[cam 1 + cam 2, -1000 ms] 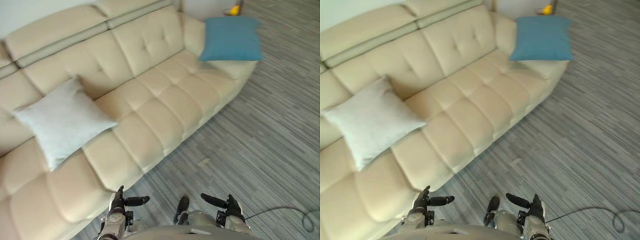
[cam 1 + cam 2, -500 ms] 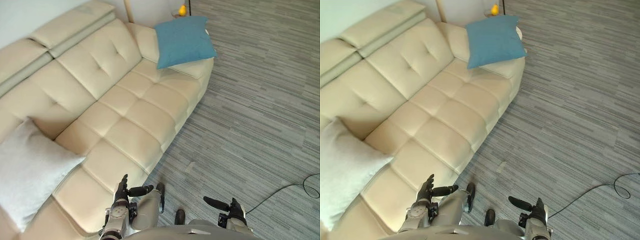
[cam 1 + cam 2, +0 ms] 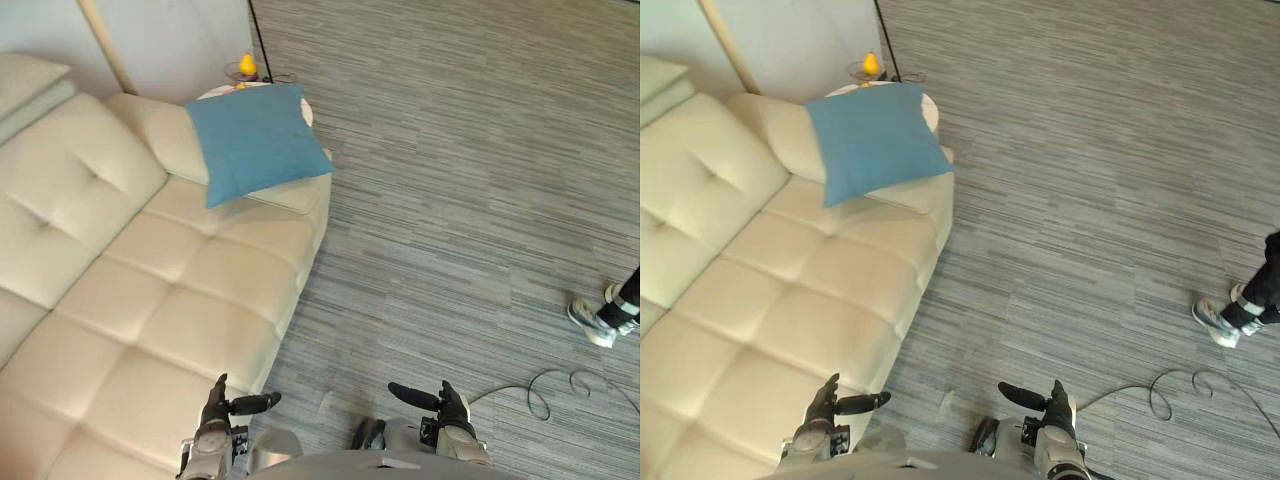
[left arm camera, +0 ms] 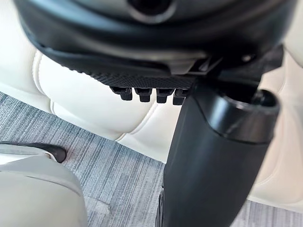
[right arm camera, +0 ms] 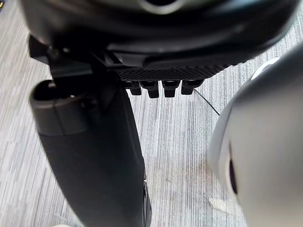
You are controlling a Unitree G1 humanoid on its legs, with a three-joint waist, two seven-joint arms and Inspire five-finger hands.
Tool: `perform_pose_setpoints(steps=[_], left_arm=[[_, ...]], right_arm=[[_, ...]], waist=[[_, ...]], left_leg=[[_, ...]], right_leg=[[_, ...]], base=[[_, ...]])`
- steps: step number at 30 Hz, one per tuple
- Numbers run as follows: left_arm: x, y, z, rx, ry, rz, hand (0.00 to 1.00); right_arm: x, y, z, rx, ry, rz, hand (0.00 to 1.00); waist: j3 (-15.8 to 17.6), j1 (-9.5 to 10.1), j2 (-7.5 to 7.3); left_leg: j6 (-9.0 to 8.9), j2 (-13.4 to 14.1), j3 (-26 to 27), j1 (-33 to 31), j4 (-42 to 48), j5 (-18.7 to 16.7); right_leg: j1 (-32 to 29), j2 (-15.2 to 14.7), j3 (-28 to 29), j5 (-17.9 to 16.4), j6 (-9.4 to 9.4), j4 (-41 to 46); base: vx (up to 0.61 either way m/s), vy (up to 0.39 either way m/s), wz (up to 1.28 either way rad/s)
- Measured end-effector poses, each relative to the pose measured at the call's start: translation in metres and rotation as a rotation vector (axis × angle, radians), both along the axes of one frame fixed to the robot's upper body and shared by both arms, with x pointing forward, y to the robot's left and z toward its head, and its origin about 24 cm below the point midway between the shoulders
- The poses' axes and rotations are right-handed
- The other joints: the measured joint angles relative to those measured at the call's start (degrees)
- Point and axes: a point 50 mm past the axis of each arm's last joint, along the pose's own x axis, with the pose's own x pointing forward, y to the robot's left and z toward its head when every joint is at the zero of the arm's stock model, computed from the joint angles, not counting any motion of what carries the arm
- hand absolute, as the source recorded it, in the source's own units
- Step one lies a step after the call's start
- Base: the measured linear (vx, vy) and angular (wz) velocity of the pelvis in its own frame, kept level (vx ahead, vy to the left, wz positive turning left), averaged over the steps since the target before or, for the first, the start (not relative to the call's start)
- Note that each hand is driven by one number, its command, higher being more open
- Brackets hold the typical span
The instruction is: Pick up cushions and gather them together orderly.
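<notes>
The blue cushion (image 3: 255, 140) is leaning on the sofa (image 3: 190, 300) armrest. It is probably soft and light, so you are wanting opposite edges. Left hand (image 3: 214, 425) and right hand (image 3: 447, 408) are hanging relaxed, empty.

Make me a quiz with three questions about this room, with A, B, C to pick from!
1. Where is the blue cushion? A on the floor; B on the sofa, against its armrest; C in a hand.
2. What colour is the sofa? A cream; B red; C black.
3. The left hand and right hand are: A open and empty; B squeezing a cushion; C holding a shoe.
Answers: 1 B, it leans on the end of the seat. 2 A, its padding is cream. 3 A, both are spread with nothing in them.
</notes>
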Motion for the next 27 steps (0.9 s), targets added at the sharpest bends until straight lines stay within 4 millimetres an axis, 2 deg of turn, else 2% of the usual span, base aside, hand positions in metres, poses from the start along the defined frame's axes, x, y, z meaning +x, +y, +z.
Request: perform_pose_setpoints(steps=[1,2,3,4,5,6,7,8,9,10,11,12,14,16,17,18,19,20,21,22,23,24,25,26,27], left_arm=[[-0.002,0.002,0.0,0.007,0.007,0.002,1.0],[-0.008,0.006,-0.001,0.018,0.026,0.003,1.0],[-0.012,0.008,-0.002,0.024,0.04,0.003,1.0],[-0.019,0.009,-0.006,0.025,0.074,0.002,1.0],[-0.021,0.005,-0.008,0.011,0.089,0.002,1.0],[-0.027,0.003,-0.01,0.007,0.109,-0.002,1.0],[-0.027,0.001,-0.011,0.003,0.113,-0.002,1.0],[-0.025,-0.001,-0.011,-0.002,0.112,-0.001,1.0],[-0.024,-0.002,-0.011,-0.007,0.105,0.003,1.0],[-0.024,-0.002,-0.011,-0.009,0.104,0.01,1.0],[-0.024,-0.003,-0.011,-0.017,0.097,0.027,1.0],[-0.021,-0.001,-0.009,-0.014,0.077,0.037,1.0],[-0.016,-0.001,-0.006,-0.01,0.047,0.025,1.0],[-0.013,-0.002,-0.004,-0.009,0.028,0.021,1.0],[-0.014,-0.002,-0.004,-0.009,0.029,0.022,1.0],[-0.014,-0.002,-0.005,-0.011,0.03,0.022,1.0],[-0.016,-0.001,-0.005,-0.01,0.034,0.026,1.0],[-0.016,0.0,-0.005,-0.01,0.036,0.03,1.0],[-0.014,0.0,-0.004,-0.009,0.032,0.028,1.0],[-0.012,0.002,-0.003,-0.008,0.023,0.035,1.0],[-0.012,0.006,-0.003,-0.013,0.011,0.084,1.0],[-0.014,0.008,-0.003,-0.013,0.013,0.097,1.0],[-0.021,0.003,-0.006,-0.026,0.028,0.098,1.0],[-0.027,-0.001,-0.008,-0.032,0.05,0.084,1.0],[-0.03,0.001,-0.009,-0.028,0.069,0.069,1.0]], right_arm=[[0.001,0.0,0.0,0.001,-0.001,0.003,1.0],[0.003,0.0,0.0,-0.001,-0.003,0.006,1.0],[0.004,0.001,0.0,-0.001,-0.002,0.013,1.0],[0.001,-0.003,-0.001,-0.01,0.017,0.028,1.0],[0.003,-0.007,0.0,-0.019,0.016,0.029,1.0],[0.004,-0.01,0.001,-0.029,0.008,0.028,1.0],[0.003,-0.014,0.001,-0.039,0.013,0.027,1.0],[-0.002,-0.018,-0.001,-0.045,0.03,0.021,1.0],[-0.007,-0.021,-0.002,-0.049,0.046,0.015,1.0],[-0.01,-0.022,-0.002,-0.051,0.055,0.008,1.0],[-0.012,-0.023,-0.003,-0.055,0.062,0.007,1.0],[-0.016,-0.022,-0.005,-0.053,0.078,0.006,1.0],[-0.016,-0.021,-0.005,-0.05,0.08,0.006,1.0],[-0.013,-0.021,-0.004,-0.051,0.071,0.008,1.0],[-0.013,-0.02,-0.004,-0.049,0.071,0.009,1.0],[-0.013,-0.019,-0.004,-0.045,0.073,0.009,1.0],[-0.015,-0.016,-0.005,-0.038,0.077,0.012,1.0],[-0.015,-0.014,-0.006,-0.033,0.078,0.015,1.0],[-0.012,-0.012,-0.005,-0.03,0.071,0.017,1.0],[-0.008,-0.012,-0.004,-0.03,0.062,0.021,1.0],[-0.001,-0.009,-0.003,-0.023,0.047,0.025,1.0],[-0.003,-0.007,-0.004,-0.018,0.054,0.024,1.0],[-0.011,-0.01,-0.005,-0.027,0.064,0.019,1.0],[-0.011,-0.013,-0.004,-0.037,0.057,0.021,1.0],[-0.009,-0.009,-0.004,-0.028,0.047,0.024,1.0]], waist=[[0.0,-0.08,-0.19],[0.07,-0.44,-0.92],[0.07,-0.52,-1.61],[-0.05,-1.1,-1.79],[-0.26,-0.85,-0.73],[-0.29,-0.85,0.02],[-0.33,-1.07,0.58],[-0.03,-1.75,1.63],[0.31,-2.01,2.24],[0.89,-1.85,2.05],[1.45,-1.53,2.37],[1.83,-1.16,1.51],[1.9,-0.97,1.3],[1.89,-0.82,1.36],[1.93,-0.52,1.39],[2.03,0.09,1.23],[1.95,1.38,0.82],[1.83,1.59,0.53],[1.94,1.55,-0.18],[2.52,1.46,-0.41],[3.57,1.68,-1.01],[3.0,1.78,-1.48],[1.11,1.89,0.08],[0.1,1.99,1.04],[0.03,1.87,0.12]], left_leg=[[-0.37,0.59,0.15,0.77,-0.51,-0.21],[-2.27,1.44,1.04,2.75,-1.94,-1.31],[-3.59,1.16,1.34,3.63,-2.42,-2.08],[-5.32,1.84,0.92,4.96,-2.74,-3.13],[-5.32,2.9,0.58,4.99,-2.86,-2.86],[-5.38,3.47,-0.28,5.04,-2.66,-1.89],[-6.16,3.98,-1.0,4.73,-1.87,-1.22],[-7.21,4.95,-3.12,2.2,3.95,-0.38],[-6.92,5.36,-5.5,-1.72,12.62,1.43],[-5.79,5.55,-7.2,-6.25,23.2,3.88],[-5.99,5.36,-7.25,-8.7,29.36,1.53],[-6.23,3.97,-6.31,-11.62,31.44,-1.21],[-5.36,1.58,-4.13,-13.91,26.03,-2.79],[-4.78,-2.39,-2.51,-15.9,10.45,-1.79],[-4.49,-3.73,-2.1,-16.29,4.08,0.12],[-4.07,-5.02,-2.03,-16.64,-0.9,4.7],[-3.7,-6.0,-1.03,-15.43,-6.73,11.36],[-2.71,-6.24,-0.04,-14.84,-8.42,14.3],[-2.3,-6.87,0.05,-14.94,-8.04,14.46],[-1.15,-6.9,1.15,-15.77,-5.27,13.08],[0.84,-7.28,4.57,-19.82,5.71,9.31],[0.97,-7.5,4.73,-20.05,6.19,7.96],[1.79,-6.45,4.59,-19.55,3.43,9.57],[1.04,-6.01,4.91,-18.32,3.86,5.33],[1.01,-7.39,5.36,-16.07,2.75,3.74]], right_leg=[[-0.94,-0.09,0.09,0.72,0.28,-2.59],[-3.46,-0.33,1.36,4.73,0.69,-9.82],[-4.37,-0.45,2.97,9.59,0.22,-14.12],[-4.21,0.78,4.39,15.16,-3.75,-14.12],[-4.3,2.16,5.27,14.98,-4.01,-13.84],[-4.5,3.24,5.66,13.27,-4.86,-13.73],[-4.31,3.76,5.43,12.48,-5.14,-13.87],[-2.67,4.67,4.32,11.68,-5.8,-15.19],[-0.27,5.67,3.56,11.54,-5.96,-17.35],[3.01,6.59,3.36,11.46,-6.13,-20.05],[6.1,7.32,3.41,11.51,-6.27,-22.02],[9.73,7.57,3.52,11.54,-6.31,-24.68],[12.2,7.57,3.85,11.6,-6.23,-27.41],[14.13,7.56,4.69,11.41,-6.33,-30.4],[14.51,7.55,5.06,11.33,-6.21,-31.25],[14.92,7.45,5.65,11.24,-6.04,-32.11],[15.99,7.18,6.86,11.27,-5.17,-33.92],[16.65,6.87,7.13,11.26,-4.3,-34.98],[16.67,6.21,7.12,11.56,-3.11,-35.49],[17.51,5.93,7.62,12.45,-1.76,-36.73],[20.5,5.09,10.3,13.53,-0.26,-38.09],[21.45,4.44,11.08,13.15,0.23,-38.03],[21.77,5.55,11.45,12.21,1.46,-36.01],[20.61,5.36,12.32,9.14,2.99,-30.54],[16.09,2.57,12.88,5.71,5.45,-17.89]], base=[[0.42,-0.178,-0.15],[0.46,-0.241,-0.11],[0.48,-0.276,-0.1],[0.39,-0.225,-0.23],[0.42,-0.284,-0.34],[0.37,-0.283,-0.33],[0.49,-0.395,-0.03],[0.36,-0.32,0.25],[0.33,-0.284,0.31],[0.26,-0.204,0.17],[0.24,-0.16,0.03],[0.2,-0.11,-0.05],[0.19,-0.053,-0.08],[0.23,0.041,-0.14],[0.21,0.069,-0.17],[0.24,0.084,-0.34],[0.4,0.082,-0.3],[0.43,0.051,-0.17],[0.37,0.013,0.03],[0.34,0.094,0.0],[0.33,0.127,-0.07],[0.37,0.197,-0.16],[0.25,0.134,-0.28],[0.32,0.167,-0.31],[0.26,0.118,-0.11]])
